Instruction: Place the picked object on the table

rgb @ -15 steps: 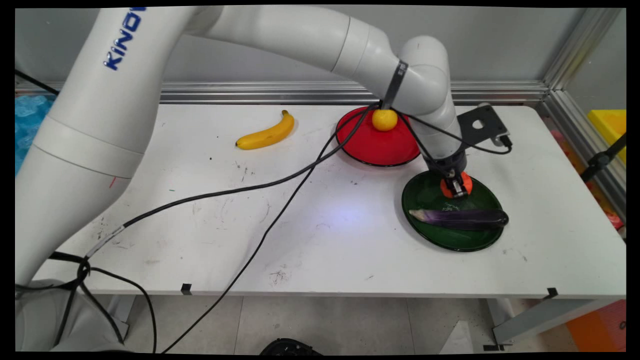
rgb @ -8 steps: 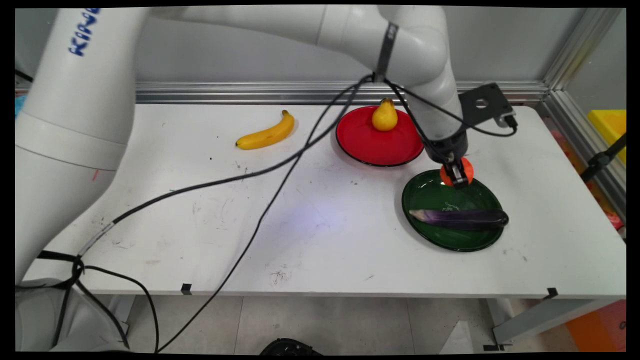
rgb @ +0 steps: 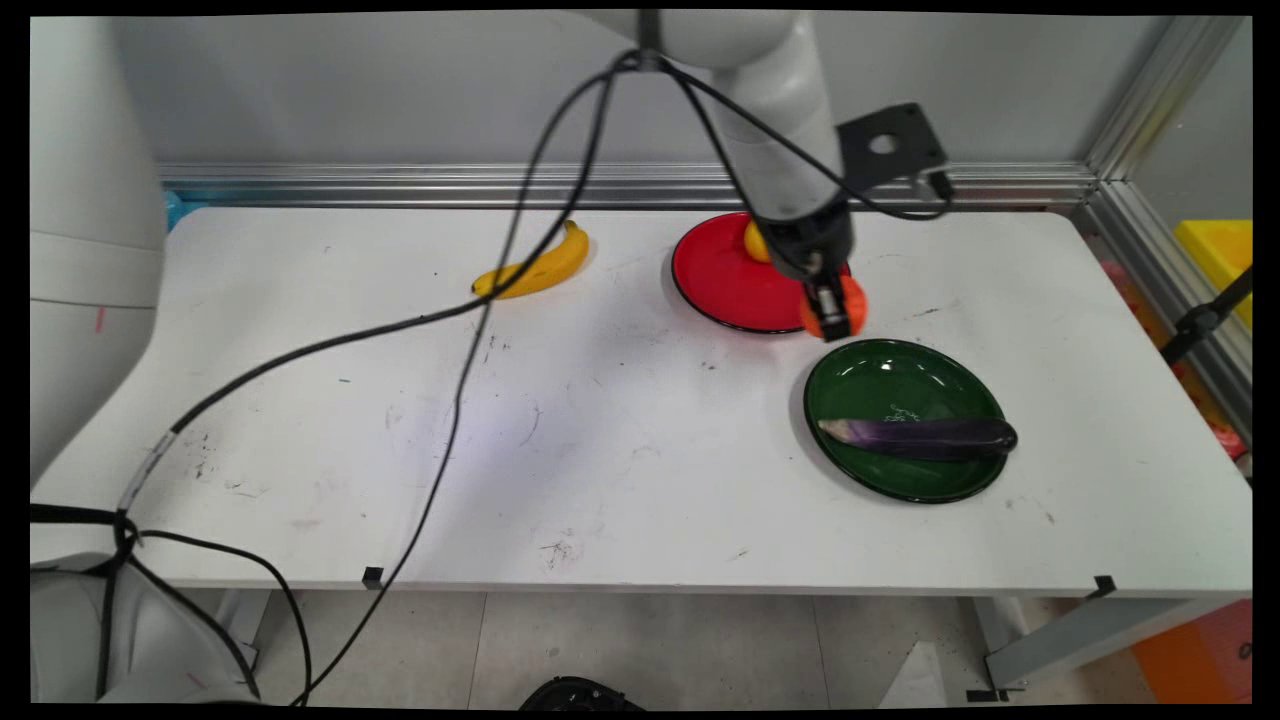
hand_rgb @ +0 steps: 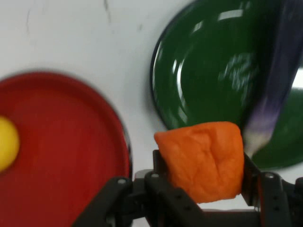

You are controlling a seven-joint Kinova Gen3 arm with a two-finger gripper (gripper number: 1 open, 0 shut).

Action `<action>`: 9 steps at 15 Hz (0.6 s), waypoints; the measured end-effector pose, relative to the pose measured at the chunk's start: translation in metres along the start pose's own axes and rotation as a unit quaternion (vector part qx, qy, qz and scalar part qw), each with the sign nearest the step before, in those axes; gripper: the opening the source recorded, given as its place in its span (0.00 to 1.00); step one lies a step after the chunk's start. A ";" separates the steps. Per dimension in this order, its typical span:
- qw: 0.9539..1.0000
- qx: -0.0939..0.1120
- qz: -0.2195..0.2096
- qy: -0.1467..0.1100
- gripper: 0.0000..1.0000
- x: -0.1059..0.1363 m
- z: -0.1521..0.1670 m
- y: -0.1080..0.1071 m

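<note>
- The hand (rgb: 832, 312) grips an orange fruit (hand_rgb: 203, 161) between its closed fingers, raised off the worktop (rgb: 600, 440).
- It hangs over the near right rim of the red plate (rgb: 725, 285), where a yellow pear (hand_rgb: 7, 144) sits.
- An eggplant (rgb: 920, 435) lies on the green plate (rgb: 880, 385) nearby.
- A banana (rgb: 540, 265) lies well apart.

White tabletop (rgb: 620, 440), scuffed, with an aluminium rail along its far edge. Banana (rgb: 533, 266), yellow, lying near the far edge, well apart from the plates. Red plate (rgb: 720, 285), round, toward the far side; a yellow fruit (rgb: 755, 243) sits on it. Green plate (rgb: 905, 385), round, just beside the red plate on its near right; a purple eggplant (rgb: 920, 436) lies across its near half. Black cables (rgb: 450, 340) hang above the tabletop.
</note>
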 end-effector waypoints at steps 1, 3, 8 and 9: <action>1.000 0.001 0.001 -0.006 0.00 -0.009 -0.005 -0.004; 1.000 0.003 0.004 -0.015 0.00 -0.024 -0.010 -0.010; 0.999 0.000 0.009 -0.033 0.00 -0.051 0.001 -0.021; 0.999 -0.003 0.010 -0.037 0.00 -0.058 0.006 -0.023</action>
